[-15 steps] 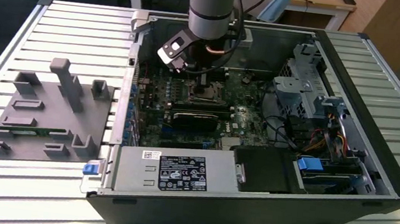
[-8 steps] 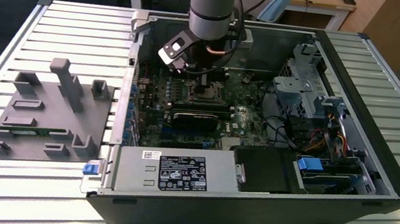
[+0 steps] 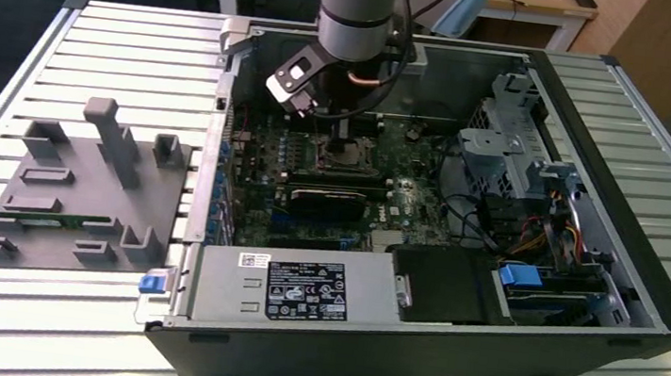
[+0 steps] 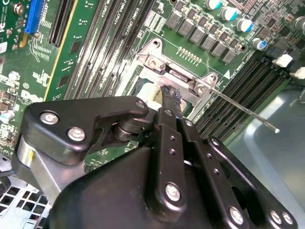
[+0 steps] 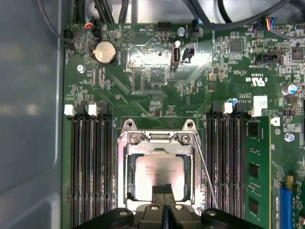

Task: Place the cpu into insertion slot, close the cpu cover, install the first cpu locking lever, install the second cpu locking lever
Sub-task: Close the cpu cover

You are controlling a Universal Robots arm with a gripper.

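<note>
The cpu [image 5: 155, 169], pale silvery-tan, lies in the insertion slot [image 5: 130, 183] on the green board. The silvery cpu cover [image 5: 187, 164] lies down around it, and the chip's face shows through its window. My gripper [image 5: 163, 190] is shut with nothing between its fingers, and its dark tips rest on the near edge of the chip and cover. In the second wrist view the gripper [image 4: 169, 98] touches the cover beside its hinge bracket. A thin locking lever [image 5: 205, 174] [image 4: 243, 110] sticks out free along one side of the socket. In the exterior view the gripper [image 3: 343, 146] reaches down into the open computer case.
Black memory slots [image 5: 90, 167] flank the socket, and a green memory stick [image 5: 252, 171] stands on one side. A black heatsink block [image 3: 328, 197] and the power supply [image 3: 298, 288] lie nearer the case front. A grey fixture [image 3: 82, 188] sits at the exterior view's left.
</note>
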